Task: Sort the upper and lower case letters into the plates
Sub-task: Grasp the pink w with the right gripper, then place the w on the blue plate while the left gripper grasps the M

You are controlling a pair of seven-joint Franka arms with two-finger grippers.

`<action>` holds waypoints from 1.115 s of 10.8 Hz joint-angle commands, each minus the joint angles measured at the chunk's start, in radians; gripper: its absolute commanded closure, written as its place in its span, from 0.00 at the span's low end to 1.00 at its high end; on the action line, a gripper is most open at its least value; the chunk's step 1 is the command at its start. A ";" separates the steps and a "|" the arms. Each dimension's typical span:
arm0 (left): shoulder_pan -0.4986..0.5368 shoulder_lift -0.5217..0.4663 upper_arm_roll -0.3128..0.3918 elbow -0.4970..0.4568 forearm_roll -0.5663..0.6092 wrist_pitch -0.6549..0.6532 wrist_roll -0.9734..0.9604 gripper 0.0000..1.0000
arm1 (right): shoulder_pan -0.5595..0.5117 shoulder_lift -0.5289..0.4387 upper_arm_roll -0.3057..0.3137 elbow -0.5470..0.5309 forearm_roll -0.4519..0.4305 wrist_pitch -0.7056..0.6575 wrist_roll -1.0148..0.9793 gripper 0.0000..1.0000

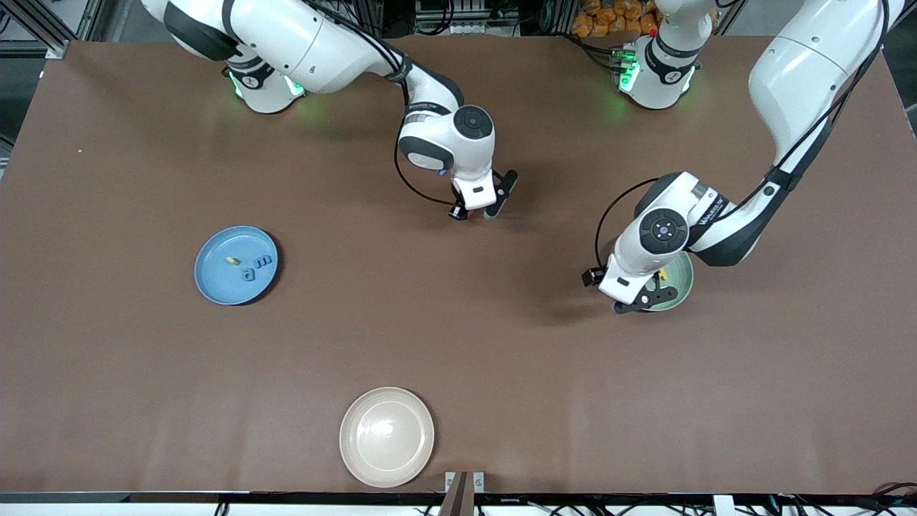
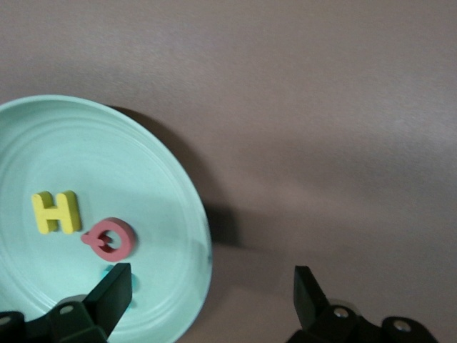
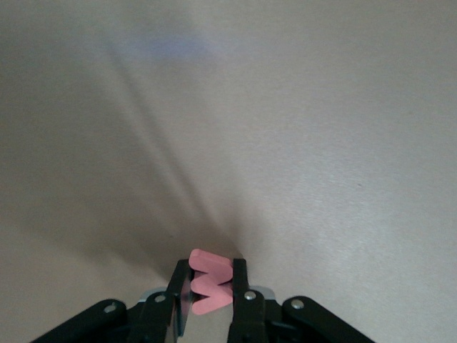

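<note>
My right gripper (image 1: pixel 474 213) is down at the middle of the table, toward the robots' bases, shut on a pink-red W-shaped letter (image 3: pixel 212 286) that lies flat between its fingers (image 3: pixel 239 275). My left gripper (image 2: pixel 214 282) hangs open over the rim of the mint green plate (image 2: pixel 93 157), one finger over the plate and one over bare table. That plate (image 1: pixel 684 276) holds a yellow H (image 2: pixel 56 211), a red Q (image 2: pixel 111 238) and a teal letter (image 2: pixel 108 272) partly hidden by a finger. The blue plate (image 1: pixel 215 287) holds a blue a (image 1: pixel 248 274), a blue m (image 1: pixel 264 261) and a small yellow letter (image 1: pixel 231 260).
A cream-white plate (image 1: pixel 387 437) with nothing in it sits near the table's front edge, nearer to the front camera than everything else. The brown table (image 1: pixel 458 344) stretches bare between the plates.
</note>
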 commanded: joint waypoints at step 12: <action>-0.527 -0.002 -0.022 0.064 -0.075 -0.020 -0.545 0.00 | -0.345 -0.404 -0.150 -0.012 0.304 -0.628 -0.244 1.00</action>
